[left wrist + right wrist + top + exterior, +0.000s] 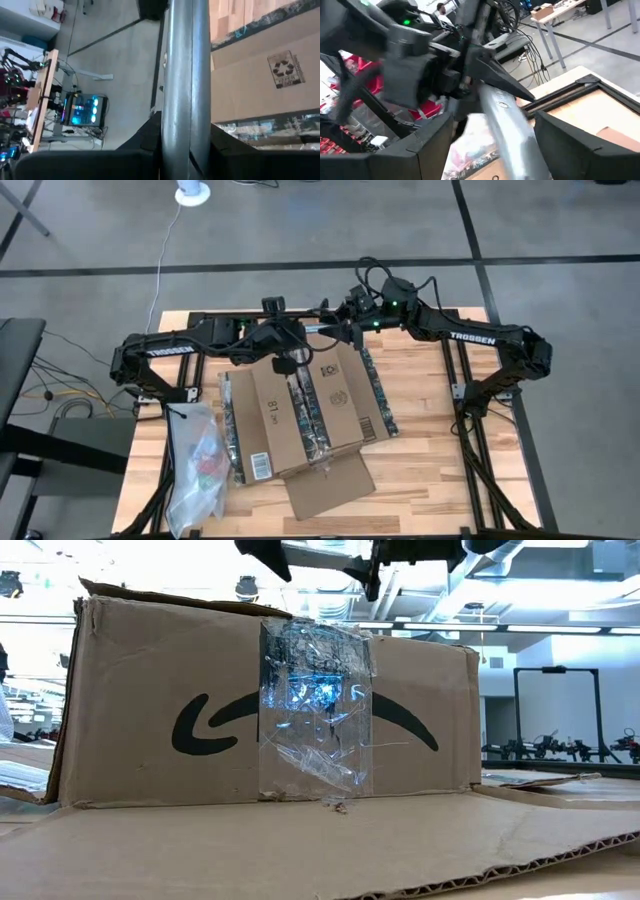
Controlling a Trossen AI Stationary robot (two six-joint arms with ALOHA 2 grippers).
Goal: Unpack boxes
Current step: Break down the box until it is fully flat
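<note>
The brown cardboard box (300, 410) stands mid-table upside down, with its open flaps spread on the table. The low view shows its front (160, 710) with a smile arrow and clear tape. Above the box's far edge, a silver metal bar (325, 328) hangs level between the two grippers. My left gripper (300, 335) is shut on the bar. My right gripper (348, 328) faces it from the table's right, open, with its fingers standing on either side of the bar (505, 120). My left gripper pinches the silver bar (185, 115) between its two fingers (145, 142), and the bar runs on forward past them. The bar is held level, pointing toward the table's right, clear of the box. My right gripper has the bar close to one finger (570, 145); I cannot tell whether they touch.
A clear plastic bag (195, 470) with coloured items lies at the table's near left. One box flap (330, 480) lies flat toward the near edge, also seen in the low view (320, 850). Black frame rails (455, 395) run along the table's sides.
</note>
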